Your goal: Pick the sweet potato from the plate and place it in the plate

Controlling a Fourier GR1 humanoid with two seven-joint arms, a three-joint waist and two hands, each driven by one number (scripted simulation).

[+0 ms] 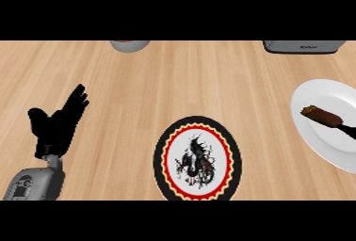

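The sweet potato on the white plate is likely stiff, light and uneven; grasp mid-body. Left hand, well left of the plate: fingers released. Right hand: cannot tell.

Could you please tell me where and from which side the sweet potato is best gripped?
Probably grip the sweet potato at its middle, from above, with the hand's fingers across its narrow width. It lies flat and slanted on the white plate, its long axis running upper-left to lower-right.
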